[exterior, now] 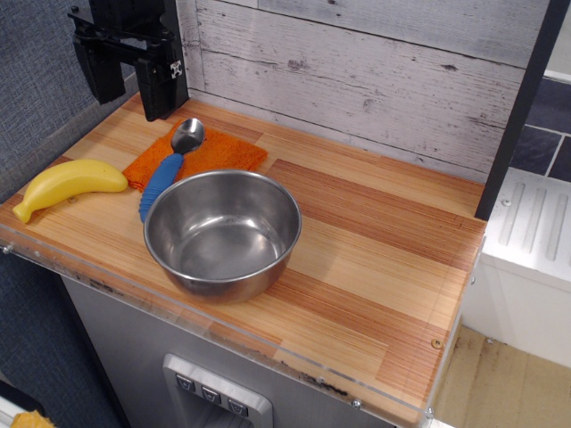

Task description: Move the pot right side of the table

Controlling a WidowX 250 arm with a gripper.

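The pot [223, 234], a large shiny steel bowl without lid or handles, stands upright and empty on the left-middle of the wood-plank table [384, 267], near its front edge. My black gripper [129, 85] hangs at the far left back corner, above the table and well behind the pot. Its two fingers [161, 89] stand apart with nothing between them, so it is open and empty.
A blue-handled metal spoon [163, 183] lies on an orange cloth [214, 153] just behind and left of the pot. A yellow banana [64, 185] lies at the left edge. A whitewashed plank wall [357, 80] runs along the back, a dark post [522, 107] stands at right.
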